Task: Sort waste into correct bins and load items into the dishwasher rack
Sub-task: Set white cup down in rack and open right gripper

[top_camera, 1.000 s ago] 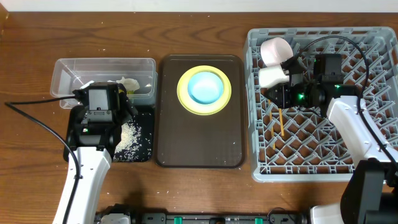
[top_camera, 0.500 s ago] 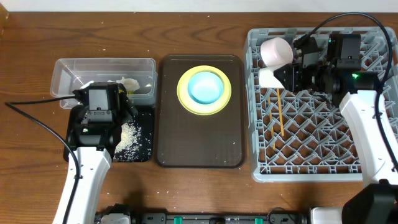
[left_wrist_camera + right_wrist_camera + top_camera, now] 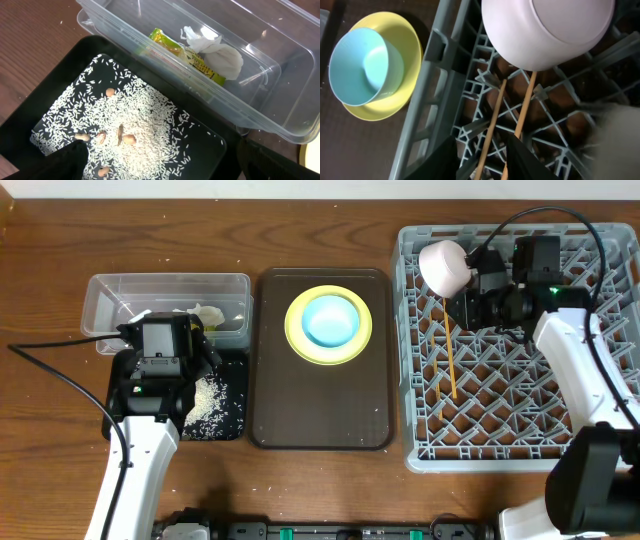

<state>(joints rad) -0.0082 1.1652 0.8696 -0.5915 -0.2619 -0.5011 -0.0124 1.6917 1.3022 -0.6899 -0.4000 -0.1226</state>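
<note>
Presently rack-loading step. Right gripper [image 3: 480, 157] fingers apart, empty, over chopsticks [image 3: 522, 111] in dishwasher rack [image 3: 412, 380]. Left gripper [image 3: 160, 167] wide, empty. Next, likely: reach light blue bowl [image 3: 330, 320], centre frame.

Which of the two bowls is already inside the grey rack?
The pale pinkish-white bowl, in the far-left corner of the grey plastic rack. The light blue bowl sits on the yellow plate, outside it.

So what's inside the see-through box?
Inside the clear tub lie a green-and-yellow wrapper and a crumpled white tissue, touching each other. The rest of its floor looks bare. Anything lying beneath those two is covered.
</note>
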